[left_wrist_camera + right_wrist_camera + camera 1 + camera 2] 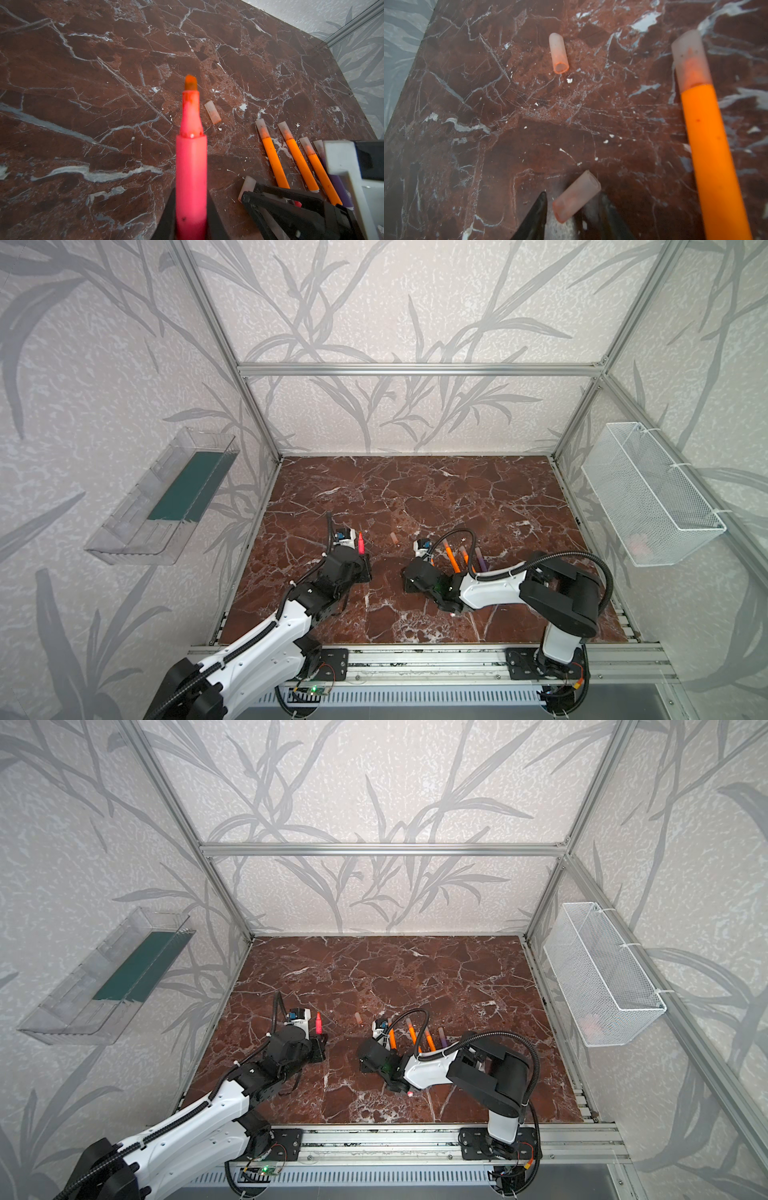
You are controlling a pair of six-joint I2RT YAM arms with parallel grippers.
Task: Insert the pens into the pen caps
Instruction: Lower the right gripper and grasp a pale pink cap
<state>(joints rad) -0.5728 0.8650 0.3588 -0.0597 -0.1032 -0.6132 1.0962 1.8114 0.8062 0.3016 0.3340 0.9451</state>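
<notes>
My left gripper [191, 193] is shut on a red-pink pen [191, 162] whose bare orange-stained tip points away from the wrist. In both top views that pen [360, 543] stands out beyond the left gripper [318, 1038]. My right gripper [573, 197] is shut on a pinkish pen cap [576, 196] that sits askew between its fingers, and this cap [247, 185] also shows in the left wrist view. A loose cap [559, 53] lies on the marble table [415, 497] between the arms. Three capped orange pens [272, 158] and a capped purple pen [336, 182] lie side by side beside the right gripper.
A clear plastic bin [162, 497] hangs on the left wall. On the right wall hangs a white mesh basket [652, 497]. Aluminium frame posts stand at the table's corners, and a rail [415, 664] runs along its front edge.
</notes>
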